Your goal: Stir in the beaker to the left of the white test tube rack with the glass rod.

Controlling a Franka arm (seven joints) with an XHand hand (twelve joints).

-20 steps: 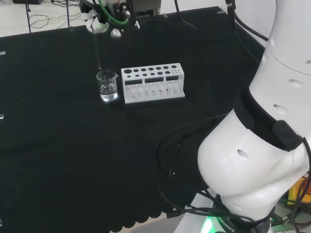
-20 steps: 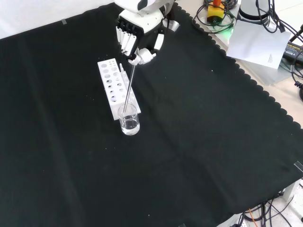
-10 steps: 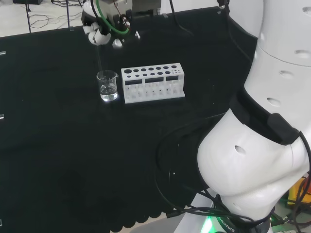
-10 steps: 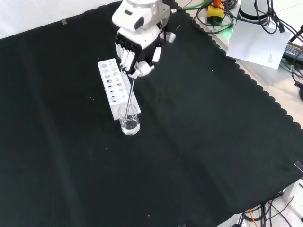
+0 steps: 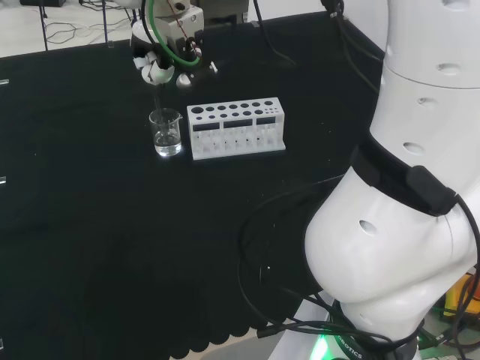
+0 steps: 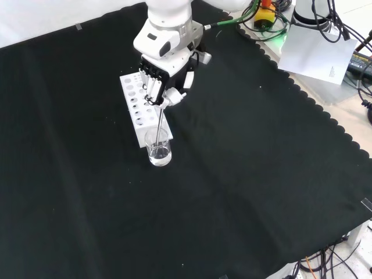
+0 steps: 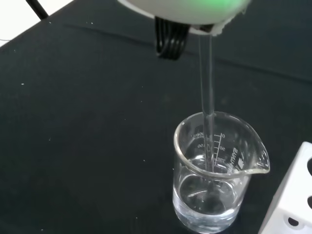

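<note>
Glass rod (image 7: 207, 102), pinched in the hand's (image 6: 164, 87) curled fingers, dips into the beaker's (image 6: 158, 147) water at the front view's upper left. Stirring looks about to begin; next, small circles clear of the wall.

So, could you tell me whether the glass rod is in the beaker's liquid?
In: the glass rod runs down past the beaker rim, its tip below the clear liquid's surface.

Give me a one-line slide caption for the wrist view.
Thin clear glass rod dips into the small clear glass beaker of clear liquid, beside the white test tube rack.
</note>
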